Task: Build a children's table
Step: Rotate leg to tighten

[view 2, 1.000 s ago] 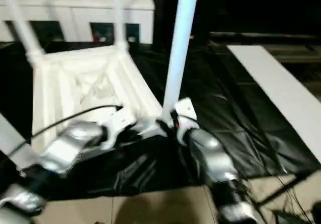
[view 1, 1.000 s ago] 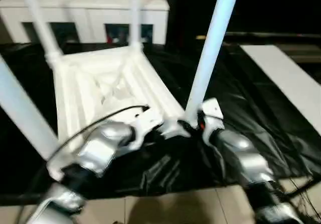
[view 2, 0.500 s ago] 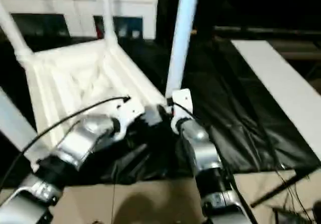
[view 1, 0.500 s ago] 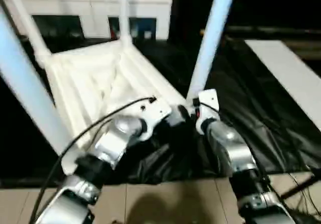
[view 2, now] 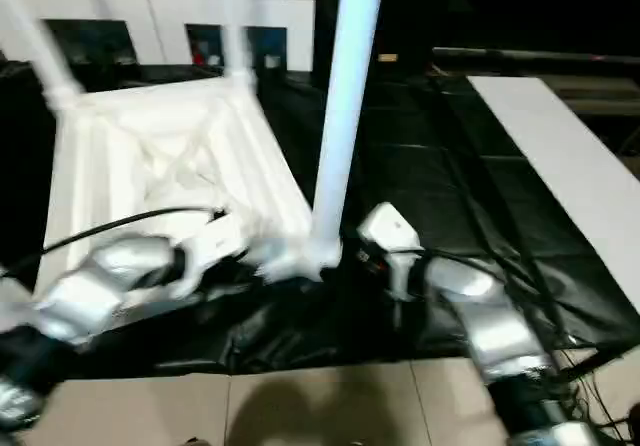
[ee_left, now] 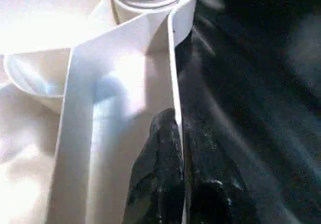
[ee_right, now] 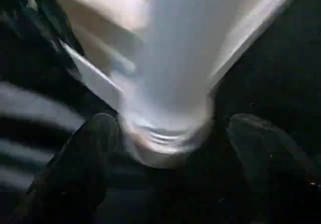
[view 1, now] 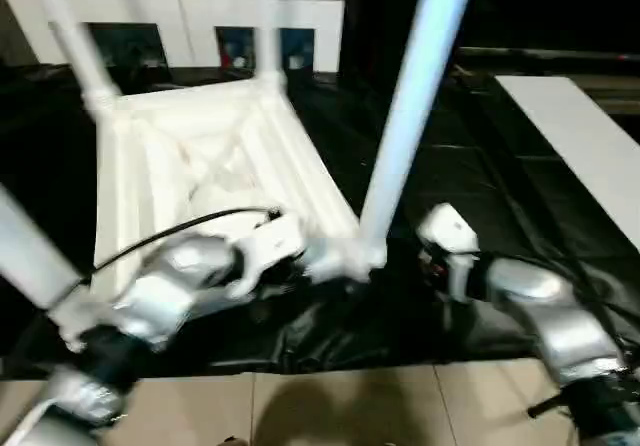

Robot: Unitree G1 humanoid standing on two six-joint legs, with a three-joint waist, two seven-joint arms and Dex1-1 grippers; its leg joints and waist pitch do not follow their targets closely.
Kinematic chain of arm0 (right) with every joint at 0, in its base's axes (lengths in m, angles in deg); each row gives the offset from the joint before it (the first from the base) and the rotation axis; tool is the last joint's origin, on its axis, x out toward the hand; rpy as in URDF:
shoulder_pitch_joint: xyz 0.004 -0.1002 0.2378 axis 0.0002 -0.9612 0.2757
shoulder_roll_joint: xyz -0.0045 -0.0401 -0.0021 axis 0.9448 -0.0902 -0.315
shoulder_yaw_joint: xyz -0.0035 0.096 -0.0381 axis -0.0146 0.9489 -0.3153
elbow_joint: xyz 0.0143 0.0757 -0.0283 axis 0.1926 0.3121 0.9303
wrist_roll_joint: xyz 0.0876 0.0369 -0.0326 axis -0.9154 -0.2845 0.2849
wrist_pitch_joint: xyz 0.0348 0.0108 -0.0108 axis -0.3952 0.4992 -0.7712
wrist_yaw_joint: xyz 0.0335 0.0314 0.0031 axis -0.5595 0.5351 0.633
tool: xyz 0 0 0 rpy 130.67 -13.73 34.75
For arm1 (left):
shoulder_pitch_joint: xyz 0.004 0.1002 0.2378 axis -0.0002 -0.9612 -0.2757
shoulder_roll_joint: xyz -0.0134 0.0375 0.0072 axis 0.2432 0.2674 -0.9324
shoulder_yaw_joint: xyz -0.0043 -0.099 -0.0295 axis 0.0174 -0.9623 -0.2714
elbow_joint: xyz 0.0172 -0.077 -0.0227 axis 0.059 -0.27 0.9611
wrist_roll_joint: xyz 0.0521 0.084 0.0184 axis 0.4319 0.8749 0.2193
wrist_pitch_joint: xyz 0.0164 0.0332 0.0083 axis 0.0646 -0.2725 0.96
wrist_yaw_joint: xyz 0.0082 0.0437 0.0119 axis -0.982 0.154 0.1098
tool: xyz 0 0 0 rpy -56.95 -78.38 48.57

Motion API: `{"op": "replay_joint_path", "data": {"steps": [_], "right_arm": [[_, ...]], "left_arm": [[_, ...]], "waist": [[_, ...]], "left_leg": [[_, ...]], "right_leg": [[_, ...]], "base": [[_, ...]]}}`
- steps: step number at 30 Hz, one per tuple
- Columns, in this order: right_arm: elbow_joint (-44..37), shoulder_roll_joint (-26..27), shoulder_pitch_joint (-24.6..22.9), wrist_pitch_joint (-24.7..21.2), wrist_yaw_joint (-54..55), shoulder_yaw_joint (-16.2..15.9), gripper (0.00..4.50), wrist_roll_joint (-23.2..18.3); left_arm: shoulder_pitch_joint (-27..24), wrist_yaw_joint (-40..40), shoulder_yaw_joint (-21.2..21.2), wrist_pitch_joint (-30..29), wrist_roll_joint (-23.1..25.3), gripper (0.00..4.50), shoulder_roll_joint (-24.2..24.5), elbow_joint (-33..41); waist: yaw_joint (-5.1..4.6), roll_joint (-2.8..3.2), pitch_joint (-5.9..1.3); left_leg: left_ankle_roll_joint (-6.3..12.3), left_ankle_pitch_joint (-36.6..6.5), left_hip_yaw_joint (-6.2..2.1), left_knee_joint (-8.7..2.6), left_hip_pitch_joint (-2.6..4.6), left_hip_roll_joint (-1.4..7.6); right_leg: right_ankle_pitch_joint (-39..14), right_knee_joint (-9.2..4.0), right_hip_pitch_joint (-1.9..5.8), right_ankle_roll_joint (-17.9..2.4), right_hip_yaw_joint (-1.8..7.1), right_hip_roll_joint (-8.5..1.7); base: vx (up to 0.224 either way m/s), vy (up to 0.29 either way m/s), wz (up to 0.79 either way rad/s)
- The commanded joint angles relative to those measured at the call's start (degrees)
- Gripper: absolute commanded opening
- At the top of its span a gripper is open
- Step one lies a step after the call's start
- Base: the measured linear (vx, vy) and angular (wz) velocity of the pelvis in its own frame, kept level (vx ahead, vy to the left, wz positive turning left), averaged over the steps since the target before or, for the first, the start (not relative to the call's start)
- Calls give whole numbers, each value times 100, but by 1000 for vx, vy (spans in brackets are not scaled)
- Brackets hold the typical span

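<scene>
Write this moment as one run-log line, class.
left pincer: shut on rim of white ribbed plastic tabletop | right pincer: open, fingers either side of white tapered tube leg | leg: upright in corner socket

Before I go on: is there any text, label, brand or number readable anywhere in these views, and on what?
None can be read. The tabletop, its legs and the black cloth show no print. The coloured patches behind the cabinet's glass doors are too blurred to tell whether they carry words.

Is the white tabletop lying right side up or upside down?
Upside down: the tabletop shows its ribbed underside, and legs rise from its corner sockets.
</scene>
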Motion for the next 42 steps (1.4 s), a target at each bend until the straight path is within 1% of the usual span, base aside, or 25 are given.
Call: {"op": "replay_joint_path", "data": {"steps": [1, 2, 3, 4, 5, 6, 7, 8, 9, 14, 17, 18, 19, 22, 25, 29, 32, 33, 34, 35, 38, 39, 40, 41, 42], "right_arm": [[25, -57, 96, 131, -255, -94, 384, -78], [109, -87, 147, 192, -299, -167, 384, -9], [205, -86, 196, 258, -296, -222, 384, 65], [205, -86, 196, 258, -296, -222, 384, 65], [284, -83, 240, 301, -315, -261, 384, 95], [355, -64, 279, 343, -320, -282, 384, 115], [422, -22, 318, 343, -333, -287, 384, 98], [422, -22, 318, 343, -333, -287, 384, 98], [493, 5, 351, 376, -352, -306, 384, 119], [674, 26, 397, 443, -517, -348, 347, 126], [792, 69, 430, 448, -582, -315, 314, 1], [818, 79, 444, 446, -576, -312, 309, -7], [830, 84, 448, 443, -584, -311, 305, -8], [877, 107, 449, 425, -641, -304, 274, -32], [884, 143, 430, 383, -638, -269, 270, -74], [928, 228, 401, 375, -585, -194, 267, -120], [1104, 524, 405, 355, 147, -25, 267, -8], [1147, 603, 409, 330, 354, 15, 267, 28], [1190, 772, 405, 252, 762, 90, 267, 85], [1199, 1002, 386, 91, 1272, 159, 267, 155], [1278, 1436, 396, -59, 2333, 271, 266, 397], [1407, 1791, 459, -181, 3109, 367, 266, 564], [1440, 1868, 476, -207, 3275, 393, 266, 596], [1531, 2085, 527, -354, 3636, 464, 266, 615], [1640, 2311, 591, -441, 4078, 533, 266, 670]], "left_arm": [[-82, -502, 424, 16, -22, 0, -6, 169], [-81, -550, 421, -3, -21, 0, 18, 176], [-78, -557, 410, -12, -12, 0, 23, 169], [-78, -557, 410, -12, -12, 0, 23, 169], [-72, -550, 400, -3, 11, 0, 33, 157], [-64, -551, 398, 7, 28, 0, 43, 149], [-59, -530, 384, 9, 46, 0, 50, 144], [-59, -530, 384, 9, 46, 0, 50, 144], [-57, -534, 376, 14, 47, 0, 68, 150], [-64, -583, 363, 25, 7, 0, 144, 197], [-69, -615, 348, 38, 8, 0, 156, 189], [-70, -622, 355, 45, 13, 0, 161, 176], [-71, -624, 357, 47, 15, 0, 164, 172], [-73, -635, 366, 43, 18, 0, 175, 162], [-71, -645, 370, 47, 11, 0, 199, 154], [-98, -672, 375, 32, 2, 0, 236, 161], [-120, -528, 346, -6, 18, 0, 154, 113], [-115, -453, 330, -19, 29, 0, 107, 85], [-63, -223, 305, -64, 93, 0, -36, -18], [27, 131, 262, -112, 184, 0, -263, -210], [227, 854, 152, -171, 337, 0, -724, -609], [431, 1515, 13, -255, 437, 0, -1107, -986], [476, 1659, -20, -275, 456, 0, -1188, -1070], [605, 2073, -121, -343, 506, 0, -1406, -1306], [738, 2514, -245, -341, 530, 0, -1636, -1561]], "waist": [[-7, 66, -319], [-2, 72, -311], [10, 57, -312], [10, 57, -312], [20, 59, -299], [25, 53, -297], [28, 21, -298], [33, 25, -304], [38, 31, -305], [40, 20, -313], [31, 27, -326], [35, 39, -330], [36, 32, -331], [41, 28, -326], [40, 24, -327], [37, 28, -330], [25, 29, -317], [-8, 18, -300], [-50, 23, -278], [-85, 17, -268], [-101, 18, -262], [-100, 12, -263], [-127, 33, -242], [-116, 15, -261], [-121, 17, -258]], "left_leg": [[464, -945, -9, -420, 124, 217], [455, -979, -8, -430, 127, 221], [391, -1051, -6, -436, 132, 218], [391, -1051, -6, -436, 132, 218], [341, -1162, 7, -439, 149, 222], [290, -1246, 6, -445, 144, 219], [256, -1272, 4, -449, 128, 211], [251, -1259, 1, -446, 132, 209], [248, -1220, 2, -443, 131, 208], [277, -1080, 2, -431, 112, 205], [318, -983, -1, -423, 109, 201], [329, -961, 4, -415, 118, 202], [346, -918, 3, -414, 112, 199], [360, -943, 7, -414, 117, 199], [338, -981, 5, -416, 116, 200], [338, -954, 7, -412, 115, 196], [292, -1032, 5, -423, 108, 190], [213, -1126, 0, -446, 97, 185], [107, -1335, -10, -470, 100, 180], [1, -1555, -23, -481, 114, 172], [-165, -1861, -38, -488, 156, 164], [-172, -1897, -47, -492, 155, 162], [-220, -2006, -36, -495, 168, 149], [-246, -2114, -53, -483, 205, 139], [-246, -2121, -61, -485, 195, 139]], "right_leg": [[-84, -311, 271, -1570, 203, -266], [-129, -314, 269, -1576, 202, -267], [-308, -323, 273, -1550, 201, -282], [-308, -323, 273, -1550, 201, -282], [-445, -345, 257, -1526, 215, -289], [-567, -353, 266, -1497, 222, -294], [-659, -357, 282, -1438, 224, -296], [-675, -350, 283, -1424, 225, -302], [-681, -355, 282, -1393, 229, -304], [-575, -339, 292, -1376, 224, -302], [-429, -317, 299, -1425, 215, -295], [-354, -316, 295, -1450, 218, -292], [-275, -305, 304, -1467, 216, -287], [-332, -313, 304, -1475, 215, -294], [-433, -319, 305, -1455, 216, -294], [-400, -314, 301, -1466, 215, -293], [-542, -328, 293, -1446, 215, -291], [-744, -344, 292, -1393, 213, -290], [-1106, -376, 280, -1307, 213, -292], [-1538, -413, 271, -1189, 209, -293], [-2185, -493, 210, -941, 220, -305], [-2246, -500, 212, -900, 218, -304], [-2387, -536, 165, -850, 222, -289], [-2600, -566, 159, -787, 211, -304], [-2640, -558, 158, -762, 209, -300]], "base": [[0, 0, 0], [0, 0, 0], [0, 0, 0], [0, 0, 0], [0, 0, 0], [0, 0, 0], [0, 0, 0], [0, 0, 0], [0, 0, 0], [0, 0, 0], [0, 0, 0], [0, 0, 0], [0, 0, 0], [0, 0, 0], [0, 0, 0], [0, 0, 0], [0, 0, 0], [0, 0, 0], [0, 0, 0], [0, 0, 0], [0, 0, 0], [0, 0, 0], [0, 0, 0], [0, 0, 0], [0, 0, 0]]}}
